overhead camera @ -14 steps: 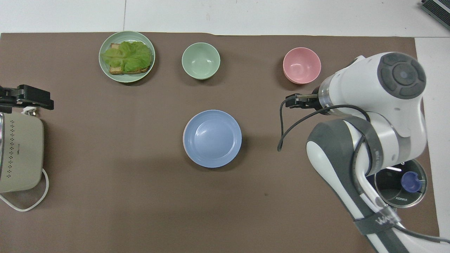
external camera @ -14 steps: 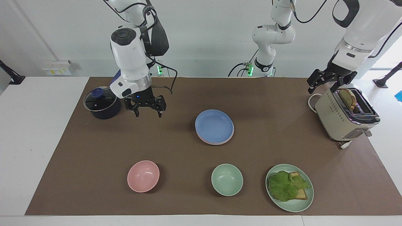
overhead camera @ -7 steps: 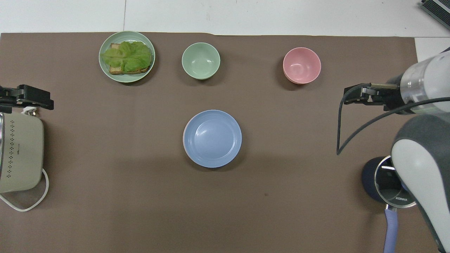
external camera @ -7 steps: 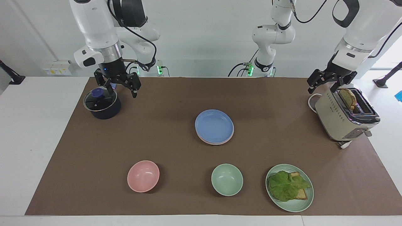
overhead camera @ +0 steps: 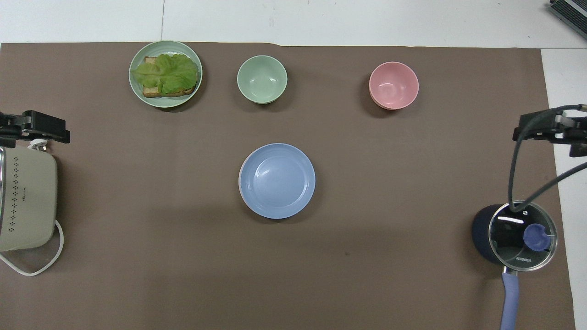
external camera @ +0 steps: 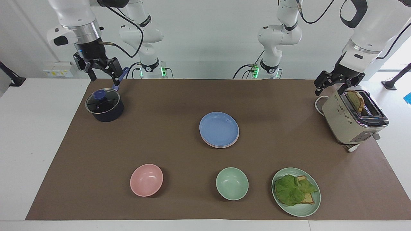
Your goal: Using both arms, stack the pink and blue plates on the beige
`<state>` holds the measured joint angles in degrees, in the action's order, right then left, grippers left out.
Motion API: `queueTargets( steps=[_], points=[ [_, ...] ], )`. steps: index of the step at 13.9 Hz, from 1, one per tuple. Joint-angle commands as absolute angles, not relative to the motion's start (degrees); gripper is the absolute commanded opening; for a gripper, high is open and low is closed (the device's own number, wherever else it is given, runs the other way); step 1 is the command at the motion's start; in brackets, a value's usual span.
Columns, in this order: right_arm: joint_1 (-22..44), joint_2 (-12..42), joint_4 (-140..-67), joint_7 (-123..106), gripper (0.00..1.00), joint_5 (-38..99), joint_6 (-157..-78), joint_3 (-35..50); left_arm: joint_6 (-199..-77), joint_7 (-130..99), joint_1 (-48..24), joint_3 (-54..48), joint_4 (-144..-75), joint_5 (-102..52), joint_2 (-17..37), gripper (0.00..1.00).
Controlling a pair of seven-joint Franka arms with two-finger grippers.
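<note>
Since a second ago your right end effector (external camera: 100, 74) has pulled away from the middle of the tabletop (external camera: 179, 96) and now hangs at the upper left of the facing view, above the handle end of the dark saucepan (external camera: 104, 109); its fingers stand apart and hold nothing. Your left end effector (external camera: 332, 86) has not moved: it waits at the upper right of that view, just above the toaster (external camera: 351, 120) with its slice of bread (external camera: 356, 100), fingers apart and empty as well. You can see the blue plate (external camera: 219, 127) at the centre of the brown mat (external camera: 289, 106), lying on top of the stack, with the pink plate (external camera: 221, 146) showing only as a thin rim beneath it. You cannot make out a beige plate separately under those two in either view. Along the lower part of the facing view sit the pink bowl (external camera: 146, 179), the green bowl (external camera: 231, 183) and the green plate (external camera: 313, 205) carrying lettuce (external camera: 292, 189) and toast. In the overhead view, the saucepan's glass lid (overhead camera: 523, 236) with its blue knob sits at the lower right, its blue handle (overhead camera: 509, 300) pointing toward the bottom edge, and only the tips of each end effector show at the frame's sides.
</note>
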<state>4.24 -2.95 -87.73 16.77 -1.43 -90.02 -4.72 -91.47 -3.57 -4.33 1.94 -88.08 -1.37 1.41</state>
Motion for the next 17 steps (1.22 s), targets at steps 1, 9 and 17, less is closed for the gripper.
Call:
queueTargets(
  steps=[1, 9, 17],
  points=[
    [3.87, -5.35, -90.95, 11.54, 1.00, -1.40, -89.30, -5.36, -90.88, -3.25, -4.31, 1.93, -88.33, -0.70, 0.88, 1.00],
    [4.22, -5.54, -93.69, 7.30, 1.00, -1.58, -89.91, -5.27, -90.88, -3.25, -4.31, 1.93, -88.33, -0.70, 0.88, 1.00],
    [3.87, -4.92, -88.68, 3.78, 1.00, -1.75, -82.17, -5.36, -90.88, -3.25, -4.31, 1.93, -88.33, -0.70, 0.88, 1.00]
  ],
)
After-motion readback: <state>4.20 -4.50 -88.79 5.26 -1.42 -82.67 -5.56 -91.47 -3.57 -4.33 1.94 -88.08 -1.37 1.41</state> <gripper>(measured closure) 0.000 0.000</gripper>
